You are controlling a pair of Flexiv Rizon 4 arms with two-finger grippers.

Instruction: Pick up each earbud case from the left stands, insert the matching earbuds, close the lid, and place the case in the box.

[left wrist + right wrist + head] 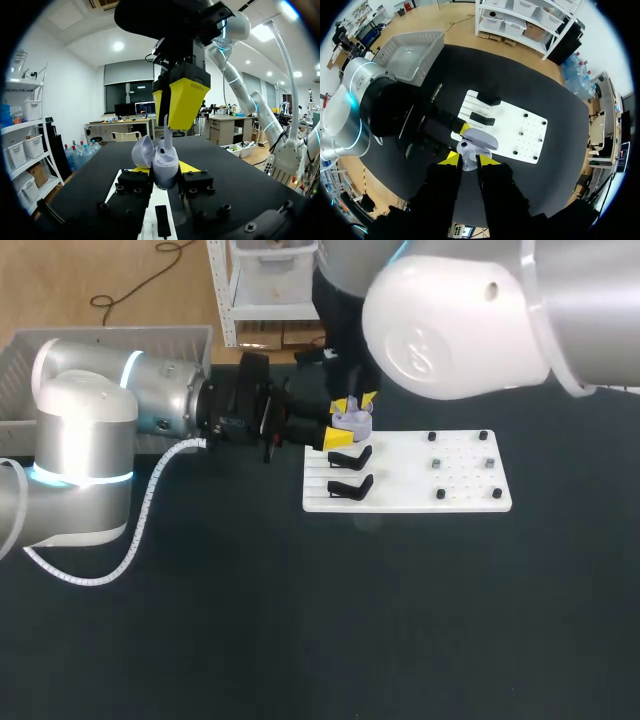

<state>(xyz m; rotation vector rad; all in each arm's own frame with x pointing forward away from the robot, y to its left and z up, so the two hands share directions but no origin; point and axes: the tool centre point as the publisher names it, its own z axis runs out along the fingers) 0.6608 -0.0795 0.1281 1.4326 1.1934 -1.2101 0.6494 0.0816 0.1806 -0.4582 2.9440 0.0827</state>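
A lavender earbud case (353, 421) with its lid (142, 150) swung open hangs just above the white board's back left corner. My left gripper (340, 436) comes in from the left and is shut on the case body (165, 169), one yellow tip on each side. My right gripper (356, 400) points straight down over the case. Its yellow fingers (181, 102) are shut on a lavender earbud (167, 134), whose stem reaches into the case. From the right wrist, the case (469, 149) sits right under that gripper (471, 159).
The white board (470, 490) carries two black stands (350, 456) (351, 486) on its left part and several small pegs (440, 463) on its right part. A grey basket (110, 345) stands at the table's back left (410, 52).
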